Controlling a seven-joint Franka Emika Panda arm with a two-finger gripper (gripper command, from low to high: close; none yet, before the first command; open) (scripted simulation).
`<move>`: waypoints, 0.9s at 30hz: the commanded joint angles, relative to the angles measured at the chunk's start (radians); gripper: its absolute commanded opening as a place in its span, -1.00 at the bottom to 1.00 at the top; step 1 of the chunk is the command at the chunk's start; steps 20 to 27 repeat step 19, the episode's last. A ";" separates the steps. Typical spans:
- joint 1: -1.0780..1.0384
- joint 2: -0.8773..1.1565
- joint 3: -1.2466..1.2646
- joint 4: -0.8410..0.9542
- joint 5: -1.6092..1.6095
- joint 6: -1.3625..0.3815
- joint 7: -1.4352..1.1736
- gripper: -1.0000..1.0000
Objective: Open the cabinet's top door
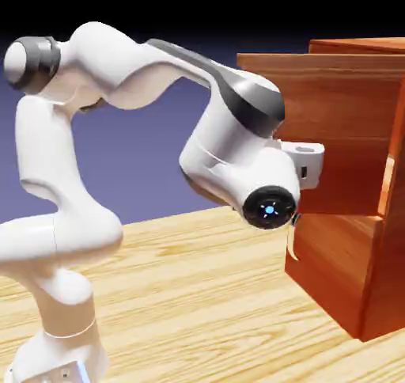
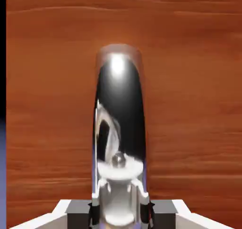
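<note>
The reddish-brown cabinet (image 1: 385,278) stands at the exterior view's right. Its top door (image 1: 332,112) juts out toward the arm, well forward of the lower panel (image 1: 328,267). My wrist (image 1: 269,203) presses close to the door's front and hides the gripper there. In the hand view the top door's wood (image 2: 189,81) fills the picture. The door's curved silver handle (image 2: 120,105) runs up the middle. My gripper (image 2: 121,209) is shut on this handle, with a grey fingertip (image 2: 96,209) tight on each side.
The lower panel's small silver handle (image 1: 294,251) shows just under my wrist. The light wooden table (image 1: 198,294) stretches between the robot's base and the cabinet. The arm's elbow (image 1: 119,65) arches high at the left.
</note>
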 commanded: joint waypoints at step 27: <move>0.017 0.619 0.088 0.512 -0.461 -0.057 0.015 1.00</move>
